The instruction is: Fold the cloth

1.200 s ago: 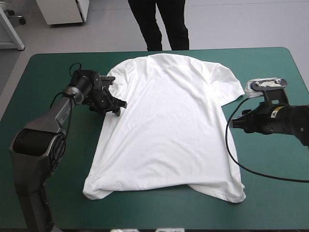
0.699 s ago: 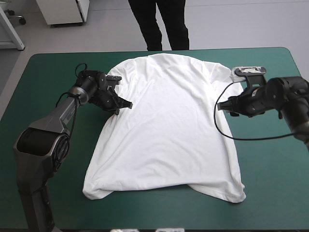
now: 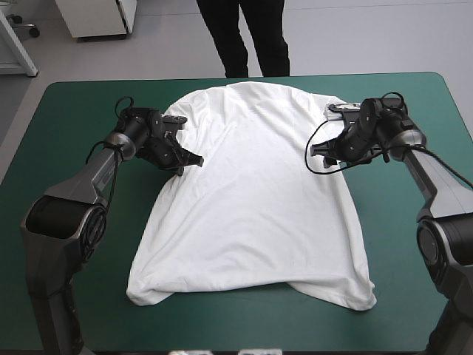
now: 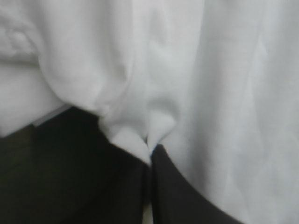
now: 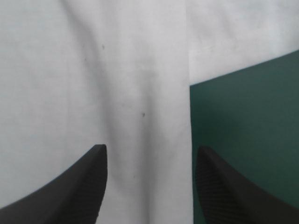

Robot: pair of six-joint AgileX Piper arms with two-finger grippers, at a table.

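The white T-shirt lies spread flat on the teal-green cover, collar toward the far edge and hem toward the near edge. My left gripper rests at the shirt's left side below the sleeve. In the left wrist view its gripper is shut on a pinched fold of T-shirt. My right gripper hovers over the shirt's right side near the sleeve. There the right gripper stands open. The T-shirt fills the gap between the fingers, its edge close to one finger.
Teal-green cover shows in wide strips left and right of the shirt and in a narrower band along the near edge. Beside the right gripper the cover lies just past the shirt's edge.
The left gripper slid onto the shirt's left edge and shut on it. The right arm swung in from the table's right side to over the shirt near the right sleeve.
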